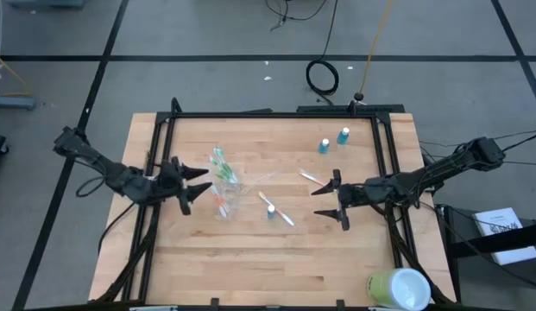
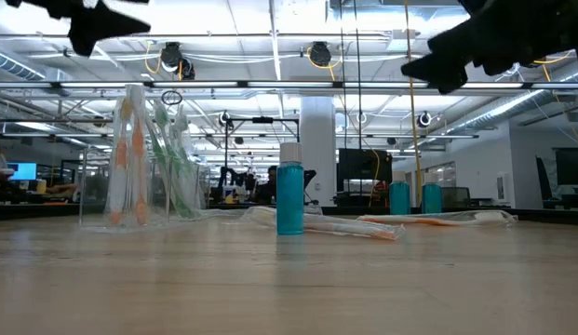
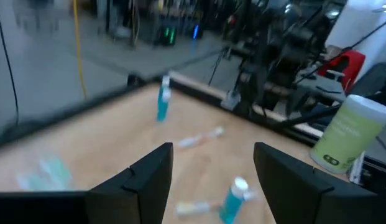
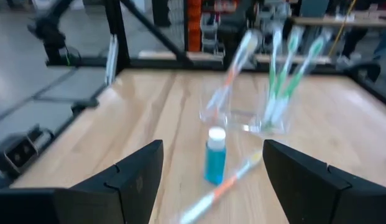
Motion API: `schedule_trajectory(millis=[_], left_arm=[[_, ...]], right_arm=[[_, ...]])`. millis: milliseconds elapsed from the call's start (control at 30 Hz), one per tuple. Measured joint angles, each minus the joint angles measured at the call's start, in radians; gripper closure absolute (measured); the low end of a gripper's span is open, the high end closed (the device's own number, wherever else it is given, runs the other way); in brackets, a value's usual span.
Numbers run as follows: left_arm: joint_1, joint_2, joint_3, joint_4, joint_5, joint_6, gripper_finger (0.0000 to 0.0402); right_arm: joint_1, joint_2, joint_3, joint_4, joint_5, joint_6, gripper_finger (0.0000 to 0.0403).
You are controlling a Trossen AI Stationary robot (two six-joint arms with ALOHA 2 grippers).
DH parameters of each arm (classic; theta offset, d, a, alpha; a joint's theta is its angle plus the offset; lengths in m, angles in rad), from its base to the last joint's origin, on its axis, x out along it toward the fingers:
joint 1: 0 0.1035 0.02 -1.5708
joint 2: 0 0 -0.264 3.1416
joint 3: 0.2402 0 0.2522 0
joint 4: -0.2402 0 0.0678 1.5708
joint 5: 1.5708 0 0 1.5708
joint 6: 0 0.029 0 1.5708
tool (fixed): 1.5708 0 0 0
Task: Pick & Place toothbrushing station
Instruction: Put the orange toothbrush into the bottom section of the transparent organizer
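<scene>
Nearest the low camera is bare wooden table [image 1: 250, 259], and on it, foremost, an upright blue tube [image 2: 289, 198] with a white cap.

Risk, in my judgement: the clear cup [image 1: 226, 192] is light and top-heavy with upright toothbrushes [image 2: 149, 154], so a glancing contact from either arm could tip it and scatter them. The loose toothbrush [image 1: 282, 212] lying flat is thin, and a grasp could slip off it or knock the tube just beside it. The two further tubes [image 1: 333, 141] stand close together near the far edge, so reaching for one could topple the other.

Positions: the left gripper [image 1: 192, 183], fingers spread, hangs above the table just beside the cup, on its left. The right gripper [image 1: 331, 199], fingers likewise spread and holding nothing, hangs right of the central tube, beside another flat toothbrush [image 1: 312, 177]. The large green-and-white cup [image 1: 397, 288] stands well apart at the near right corner.
</scene>
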Motion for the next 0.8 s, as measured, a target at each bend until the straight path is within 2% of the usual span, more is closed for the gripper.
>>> schedule_trajectory(millis=[133, 267, 367, 433, 500, 633, 733, 800], left_arm=[[-0.011, -0.007, 0.000, 0.145, -0.004, 0.229, 0.0172], [-0.024, 0.026, 0.000, 0.271, 0.127, 0.411, 0.0172], [-0.031, 0.062, 0.000, 0.328, 0.229, 0.489, 0.0172], [-0.032, 0.089, 0.000, 0.375, 0.245, 0.515, 0.0172], [-0.031, 0.108, 0.000, 0.399, 0.242, 0.526, 0.0172], [-0.022, 0.130, 0.000, 0.406, 0.204, 0.522, 0.0172], [-0.002, 0.138, 0.000, 0.406, 0.195, 0.489, 0.0172], [0.011, 0.143, 0.000, 0.407, 0.195, 0.473, 0.0172]], right_arm=[[0.000, 0.000, 0.000, -0.085, 0.046, 0.067, 0.0135], [-0.009, 0.000, 0.000, -0.198, 0.069, 0.117, 0.0135], [-0.011, 0.000, 0.000, -0.320, 0.213, 0.152, 0.0135], [-0.012, 0.010, 0.000, -0.414, 0.327, 0.192, 0.0135], [-0.021, 0.027, 0.000, -0.501, 0.367, 0.237, 0.0135], [-0.075, 0.094, 0.000, -0.548, 0.366, 0.291, 0.0135], [-0.136, 0.169, 0.000, -0.468, 0.358, 0.287, 0.0135], [-0.181, 0.227, 0.000, -0.386, 0.308, 0.265, 0.0135]])
